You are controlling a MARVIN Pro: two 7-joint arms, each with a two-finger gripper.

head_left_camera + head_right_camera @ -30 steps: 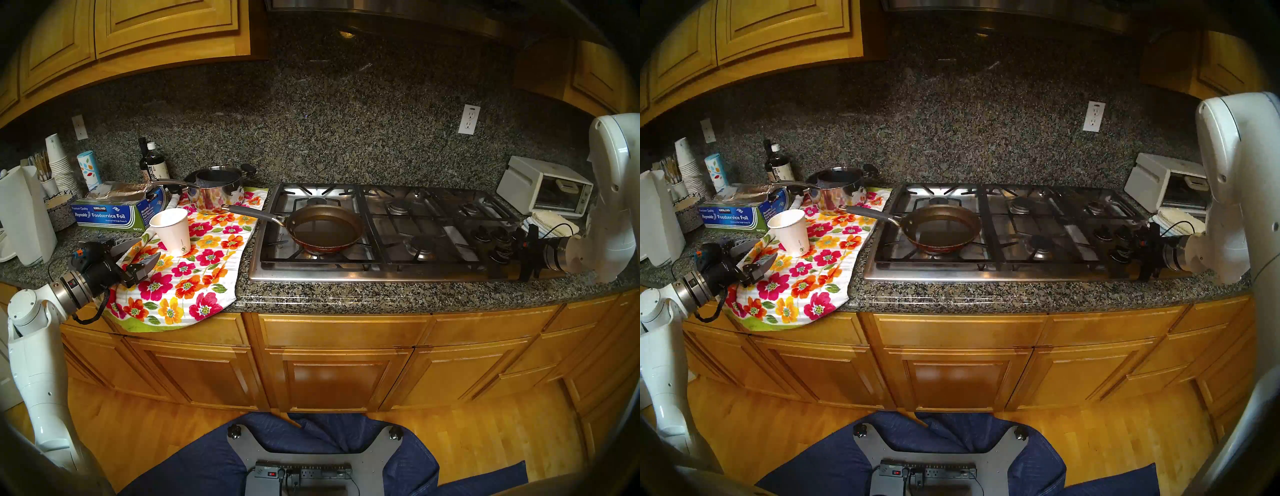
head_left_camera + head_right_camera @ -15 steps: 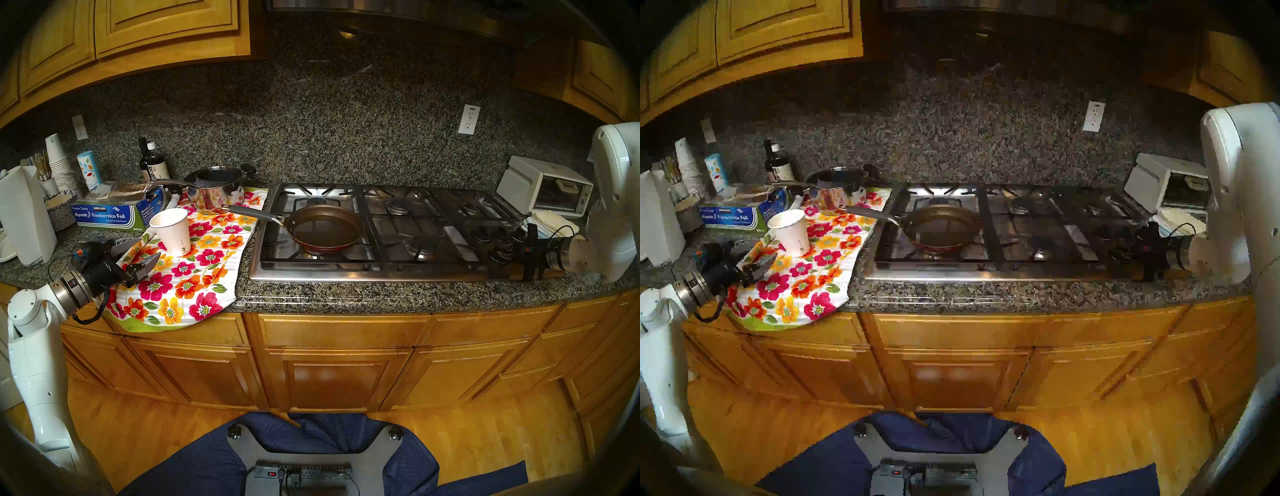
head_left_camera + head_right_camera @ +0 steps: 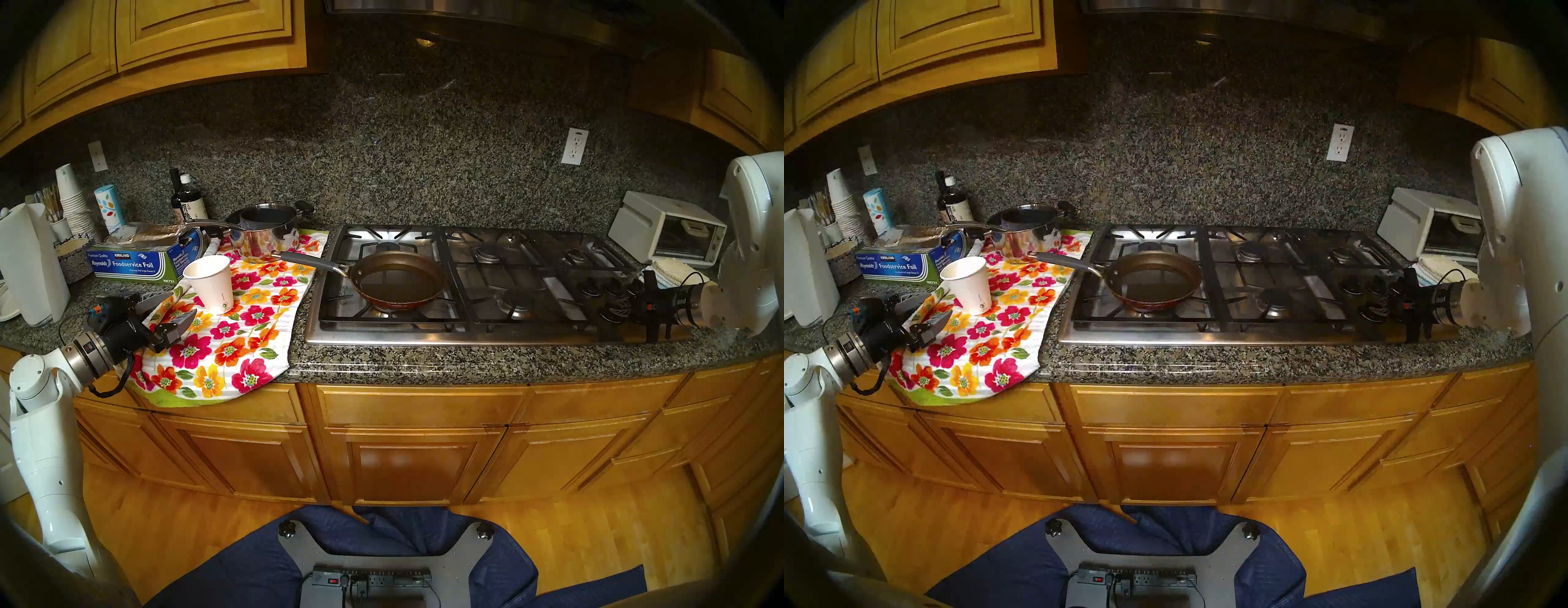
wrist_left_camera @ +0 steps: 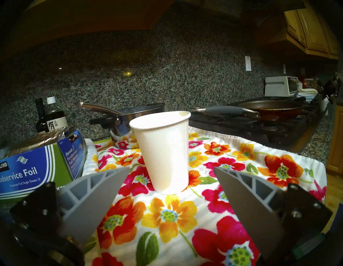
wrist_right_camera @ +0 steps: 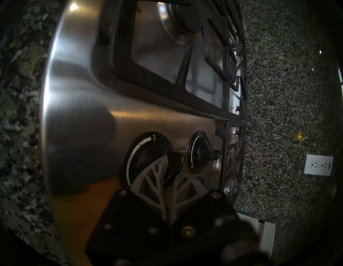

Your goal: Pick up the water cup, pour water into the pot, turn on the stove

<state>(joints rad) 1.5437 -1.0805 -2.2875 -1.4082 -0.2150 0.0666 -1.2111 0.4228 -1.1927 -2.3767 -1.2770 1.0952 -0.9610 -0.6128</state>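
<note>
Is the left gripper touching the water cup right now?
Apart. In the left wrist view both fingers stand spread wide, short of the water cup, with bare floral towel showing between.

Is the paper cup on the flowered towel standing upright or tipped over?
Upright. The water cup stands on its narrow base on the flowered towel, mouth up.

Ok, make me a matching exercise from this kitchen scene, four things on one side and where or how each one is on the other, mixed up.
Things:
1. white paper cup with green logo
2. shallow bronze-brown frying pan
3. left pincer
4. right pincer

States:
A. shut on a black stove knob
B. upright on the floral towel
C. open, holding nothing
D. on the cooktop's front left grate

Pairs: 1-B, 2-D, 3-C, 4-A
</note>
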